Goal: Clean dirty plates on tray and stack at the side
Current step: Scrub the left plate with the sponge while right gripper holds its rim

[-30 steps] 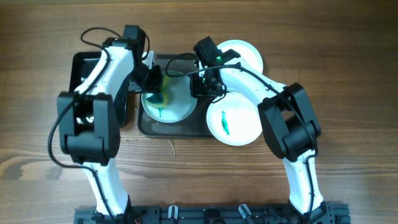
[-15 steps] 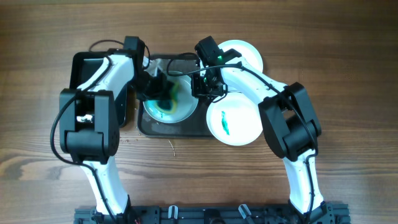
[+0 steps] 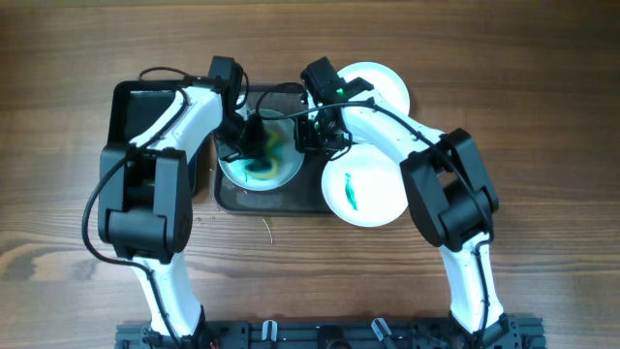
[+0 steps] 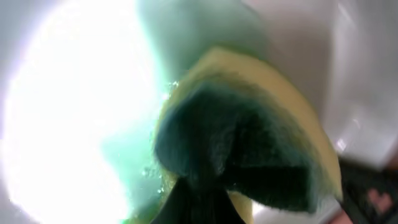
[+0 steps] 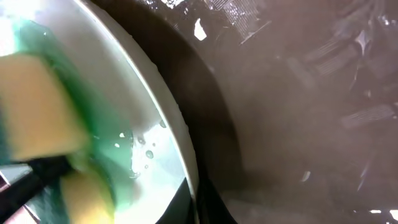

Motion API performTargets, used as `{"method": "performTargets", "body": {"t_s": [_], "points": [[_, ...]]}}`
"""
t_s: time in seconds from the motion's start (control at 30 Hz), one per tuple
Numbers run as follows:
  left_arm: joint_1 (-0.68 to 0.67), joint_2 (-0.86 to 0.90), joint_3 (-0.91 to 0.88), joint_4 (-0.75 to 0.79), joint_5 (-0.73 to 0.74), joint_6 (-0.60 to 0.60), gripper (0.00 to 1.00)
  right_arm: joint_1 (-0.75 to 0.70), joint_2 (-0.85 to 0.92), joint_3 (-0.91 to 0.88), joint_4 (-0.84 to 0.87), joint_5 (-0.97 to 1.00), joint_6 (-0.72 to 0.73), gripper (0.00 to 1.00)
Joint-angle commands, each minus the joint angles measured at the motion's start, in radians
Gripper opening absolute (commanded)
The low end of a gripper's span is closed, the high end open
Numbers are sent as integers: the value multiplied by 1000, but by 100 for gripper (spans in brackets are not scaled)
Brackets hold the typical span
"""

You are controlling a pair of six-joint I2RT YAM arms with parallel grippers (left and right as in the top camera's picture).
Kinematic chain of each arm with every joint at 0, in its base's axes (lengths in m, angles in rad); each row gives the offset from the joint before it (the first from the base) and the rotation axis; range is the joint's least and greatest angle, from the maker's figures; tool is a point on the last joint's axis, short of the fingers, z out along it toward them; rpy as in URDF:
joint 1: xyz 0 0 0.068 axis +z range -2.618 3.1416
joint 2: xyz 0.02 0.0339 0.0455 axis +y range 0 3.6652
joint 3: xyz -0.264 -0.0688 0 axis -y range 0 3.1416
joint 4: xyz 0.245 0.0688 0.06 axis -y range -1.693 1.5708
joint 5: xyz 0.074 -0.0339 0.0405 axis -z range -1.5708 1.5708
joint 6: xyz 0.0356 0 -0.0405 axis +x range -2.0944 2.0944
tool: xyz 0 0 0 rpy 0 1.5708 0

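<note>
left gripper (image 3: 254,138) shifted right, clamped on sponge (image 4: 249,140) | plate (image 3: 286,171) smeared teal-green | right gripper (image 3: 312,137) pinching its rim

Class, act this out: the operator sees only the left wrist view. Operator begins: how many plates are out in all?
Observer: Three; the scrubbed plate lies on the tray, two others to its right.
Operator: Are those dirty?
Observer: The nearer plate has a teal smear; the farther plate looks plain white.
Operator: And the right claw?
Observer: The right claw sits at the scrubbed plate's right rim; grip unclear.
</note>
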Motion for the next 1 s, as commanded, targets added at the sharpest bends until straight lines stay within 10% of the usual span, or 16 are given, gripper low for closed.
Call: {"method": "performTargets", "body": {"t_s": [0.0, 0.43, 0.97], "points": [[26, 27, 4, 6, -328, -160, 4, -6, 22, -21, -2, 3, 8, 4], [-37, 27, 28, -9, -467, -52, 4, -8, 22, -21, -4, 2, 14, 4], [-32, 27, 28, -11, 274, 271, 4, -76, 22, -71, 13, -134, -33, 4]]}}
